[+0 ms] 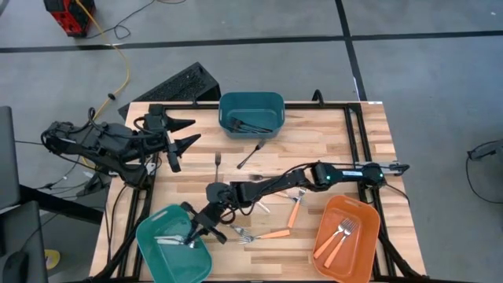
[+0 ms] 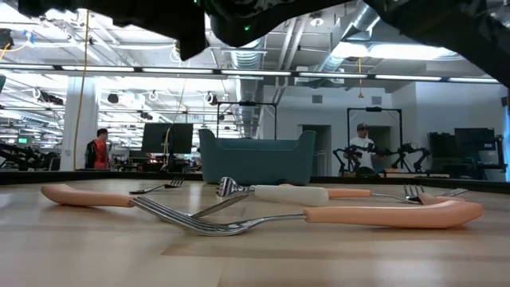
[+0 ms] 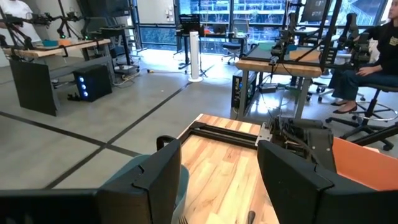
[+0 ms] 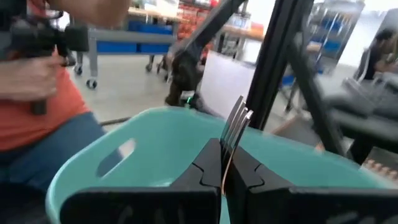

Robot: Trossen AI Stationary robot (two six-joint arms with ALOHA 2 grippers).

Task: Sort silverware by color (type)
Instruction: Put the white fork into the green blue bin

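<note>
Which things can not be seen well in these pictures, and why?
- Fork in the right gripper: right wrist view shows only its tines, its handle hidden between the fingers.
- Dark utensils in the far teal bin: too small to count, high view.
- Left gripper: nothing hidden, open, empty.

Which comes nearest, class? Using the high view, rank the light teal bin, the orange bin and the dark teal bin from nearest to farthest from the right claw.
1. Light teal bin, at the table's front left corner; the right claw sits at its rim, shut on a fork.
2. Dark teal bin, at the far edge, middle.
3. Orange bin, front right corner.
</note>
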